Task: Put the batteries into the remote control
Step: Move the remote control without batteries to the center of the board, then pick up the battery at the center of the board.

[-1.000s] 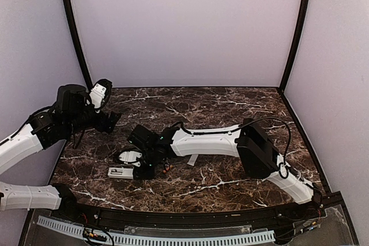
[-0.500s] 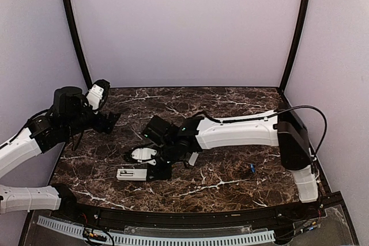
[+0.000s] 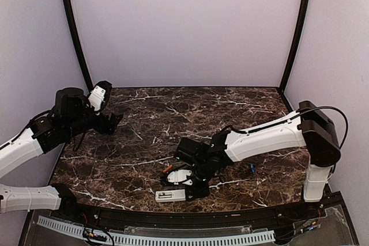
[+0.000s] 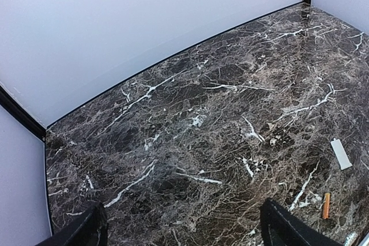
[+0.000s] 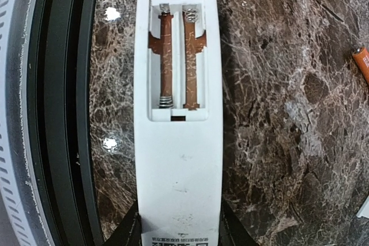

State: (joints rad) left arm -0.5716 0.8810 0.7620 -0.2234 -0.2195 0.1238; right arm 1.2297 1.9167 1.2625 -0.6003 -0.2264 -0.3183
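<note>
Remote control (image 5: 177, 142) clamped in right tool (image 3: 193, 191) at near counter (image 3: 230, 113) edge, bay open, empty; slide off edge possible. Orange battery (image 5: 363, 64) beside, blue battery (image 3: 252, 168) apart. Left tool (image 4: 181, 229) spread, idle

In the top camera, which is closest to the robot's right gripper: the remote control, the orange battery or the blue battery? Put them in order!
Starting from the right gripper:
1. remote control: held between the jaws, by the table's front edge.
2. orange battery: a little farther back, on the left side.
3. blue battery: farthest, over on the right, past the arm.
</note>
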